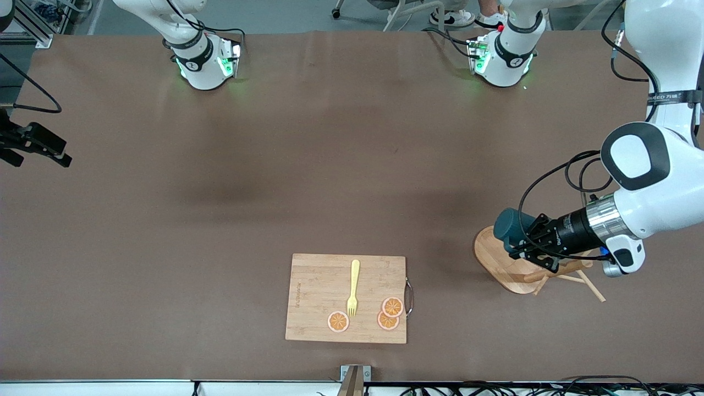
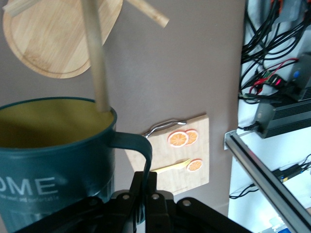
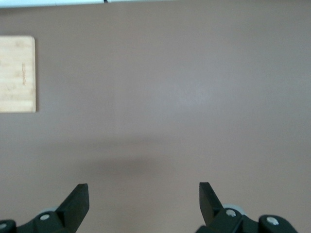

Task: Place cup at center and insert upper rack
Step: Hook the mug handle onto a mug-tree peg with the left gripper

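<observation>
Cutting board (image 1: pixel 346 298) nearest; left gripper (image 1: pixel 529 242) clamps cup (image 1: pixel 509 226), hiding rack (image 1: pixel 498 263) post.

**A brown table under even light, cables along its edges**

A wide table covered in a matte brown sheet (image 1: pixel 308 165) fills the front view, evenly lit from above, with soft dark shadows near its middle. Along the edge nearest the front camera runs a pale white strip (image 1: pixel 99 386), with a small metal bracket (image 1: pixel 355 377) at its middle and tangled black cables (image 1: pixel 550 388) toward the left arm's end. Above the table's top edge lies a grey floor (image 1: pixel 286 14), where white chair legs (image 1: pixel 399 14) and a pair of white sneakers (image 1: pixel 456 18) show. In the left wrist view, a silver aluminium rail (image 2: pixel 265 174) juts out from the table edge, beside black power boxes with red and black wires (image 2: pixel 277 92).
</observation>
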Available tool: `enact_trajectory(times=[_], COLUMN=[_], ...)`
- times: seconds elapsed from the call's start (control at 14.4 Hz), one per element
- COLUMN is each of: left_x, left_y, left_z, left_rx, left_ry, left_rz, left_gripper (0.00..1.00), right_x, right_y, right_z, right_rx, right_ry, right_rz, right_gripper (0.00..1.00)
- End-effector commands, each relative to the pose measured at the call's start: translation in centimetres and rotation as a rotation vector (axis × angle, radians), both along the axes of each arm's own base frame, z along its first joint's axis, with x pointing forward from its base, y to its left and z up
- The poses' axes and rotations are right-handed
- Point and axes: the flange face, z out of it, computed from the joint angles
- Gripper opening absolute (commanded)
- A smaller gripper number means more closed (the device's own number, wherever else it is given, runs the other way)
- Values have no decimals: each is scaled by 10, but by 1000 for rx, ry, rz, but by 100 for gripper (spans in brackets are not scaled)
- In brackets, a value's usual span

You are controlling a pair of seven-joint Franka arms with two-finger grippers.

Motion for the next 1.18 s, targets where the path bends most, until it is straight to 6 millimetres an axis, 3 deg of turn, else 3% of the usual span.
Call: enact_trajectory(times=[0.0, 0.42, 1.11], left_x=[10, 17, 21], left_y=[0, 1, 29], left_z=[3, 1, -10], left_rx=[-17, -18, -4], left_ry=[-53, -75, -91], left_rz=[26, 41, 38], left_gripper=[0, 0, 1], right_x=[-12, -19, -19], right_y=[0, -2, -1], right_z=[5, 7, 9], right_rx=[-9, -8, -32], right_ry=[41, 29, 5], right_rz=[15, 6, 12], right_gripper=[100, 100, 100])
